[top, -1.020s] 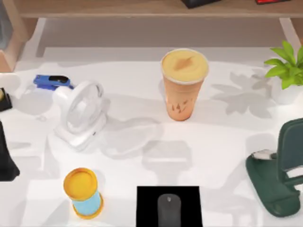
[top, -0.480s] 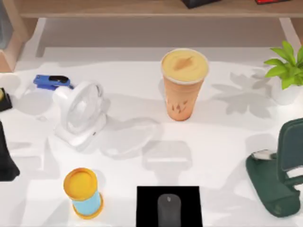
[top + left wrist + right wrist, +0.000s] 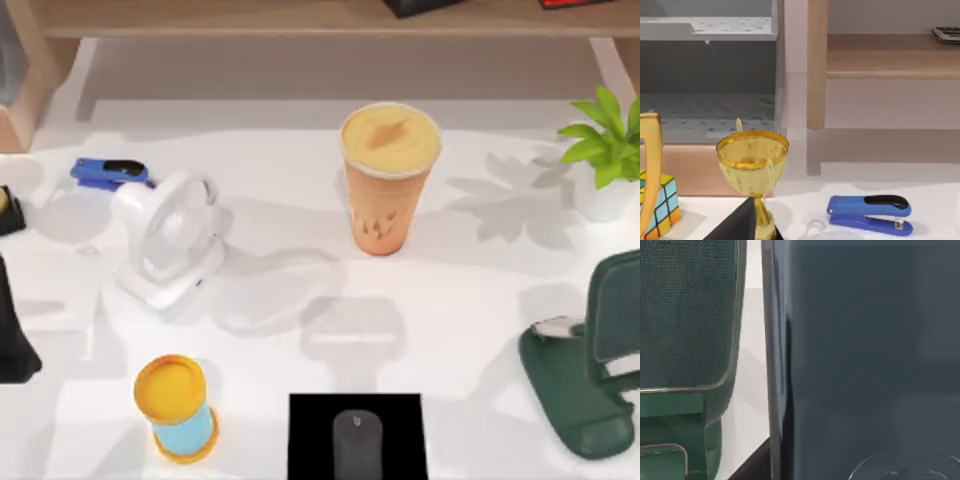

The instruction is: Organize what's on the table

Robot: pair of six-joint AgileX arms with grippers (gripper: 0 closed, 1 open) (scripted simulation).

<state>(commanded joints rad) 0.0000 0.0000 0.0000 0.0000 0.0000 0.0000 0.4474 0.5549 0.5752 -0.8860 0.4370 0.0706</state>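
The white table carries a white desk fan, a blue stapler, an orange drink cup, an orange-capped blue hourglass and a grey mouse on a black pad. A dark green phone stand stands at the right edge. It is very close in the right wrist view, as the phone stand. My left arm is a dark shape at the table's left edge. The left wrist view faces a gold trophy, the stapler and a colour cube.
A potted plant stands at the back right. A brown wooden shelf runs along the back, with a wooden upright and a grey bin behind the trophy. Open tabletop lies between the fan, the cup and the mouse pad.
No object has moved. The soft shadows in the middle of the table have shifted slightly.
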